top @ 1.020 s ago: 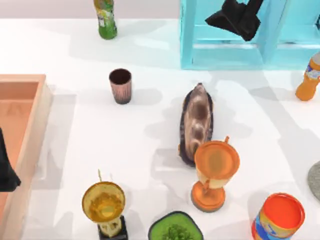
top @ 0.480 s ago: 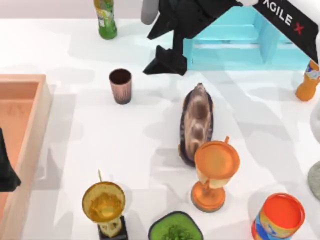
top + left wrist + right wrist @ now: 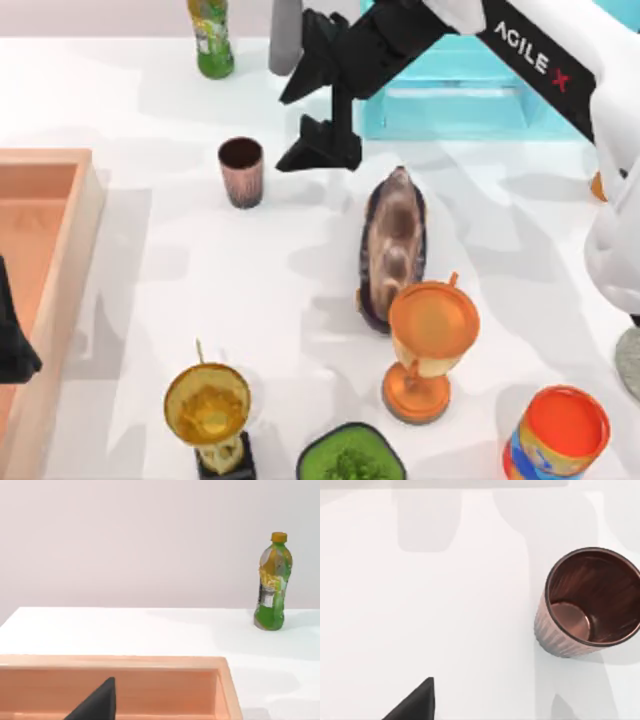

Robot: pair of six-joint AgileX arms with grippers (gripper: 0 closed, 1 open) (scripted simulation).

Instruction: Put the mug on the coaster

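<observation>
Right gripper [image 3: 318,100] advanced toward mug [image 3: 241,171]; coaster [image 3: 630,362] cropped.

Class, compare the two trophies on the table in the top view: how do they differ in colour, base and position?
The orange trophy is mostly orange, round base included; the gold trophy has a golden cup on a dark base. The orange trophy stands right of the gold one, against a brown loaf in a dark basket. Both stand upright, cups open upward.
</observation>
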